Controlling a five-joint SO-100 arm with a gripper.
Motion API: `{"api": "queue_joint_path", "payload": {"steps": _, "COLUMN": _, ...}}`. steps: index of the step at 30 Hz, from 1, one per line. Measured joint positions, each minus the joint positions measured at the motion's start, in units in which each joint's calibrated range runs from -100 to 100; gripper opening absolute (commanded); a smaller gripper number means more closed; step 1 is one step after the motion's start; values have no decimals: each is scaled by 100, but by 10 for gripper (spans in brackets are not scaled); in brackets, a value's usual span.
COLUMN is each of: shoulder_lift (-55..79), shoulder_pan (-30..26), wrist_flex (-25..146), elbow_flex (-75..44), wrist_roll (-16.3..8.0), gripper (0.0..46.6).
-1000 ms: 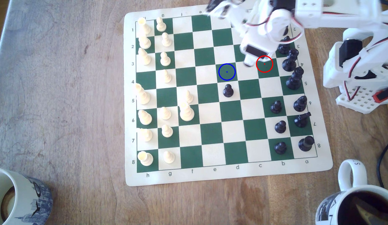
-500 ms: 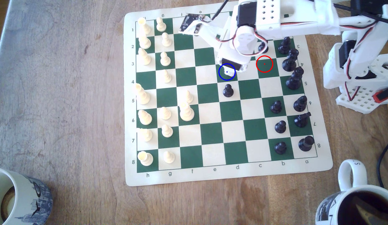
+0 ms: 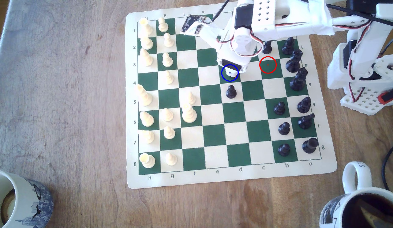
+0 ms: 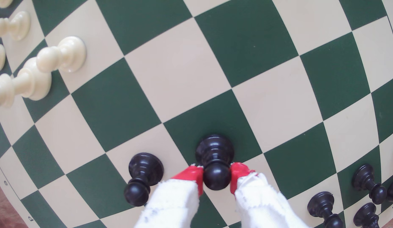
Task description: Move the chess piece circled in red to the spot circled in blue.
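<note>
My gripper (image 3: 231, 73) hangs over the spot (image 3: 228, 79), the dark green square with the blue ring, and covers most of it. In the wrist view its red fingertips (image 4: 191, 175) are shut on the ball head of the chess piece (image 4: 214, 157), a glossy black pawn. The pawn stands upright with its base over that green square (image 4: 202, 122); whether it touches the board I cannot tell. The red-ringed green square (image 3: 267, 65) is bare.
Another black pawn (image 3: 231, 92) stands one square nearer on the chess mat (image 3: 235, 179), close to the gripper (image 4: 216, 177). Black pieces line the exterior view's right (image 3: 296, 81), cream pieces its left (image 3: 167, 60). Mugs sit at the bottom corners (image 3: 355, 197).
The gripper has travelled from beside the red-ringed square towards the exterior view's left, onto the blue-ringed square. Over the last half second it moved down.
</note>
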Motion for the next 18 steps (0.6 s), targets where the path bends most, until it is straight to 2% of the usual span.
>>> {"api": "queue_joint_path", "payload": {"steps": 18, "shoulder_lift": 176, "shoulder_pan": -74, "wrist_flex": -80, "elbow_flex": -172, "wrist_roll": -34, "gripper": 27}}
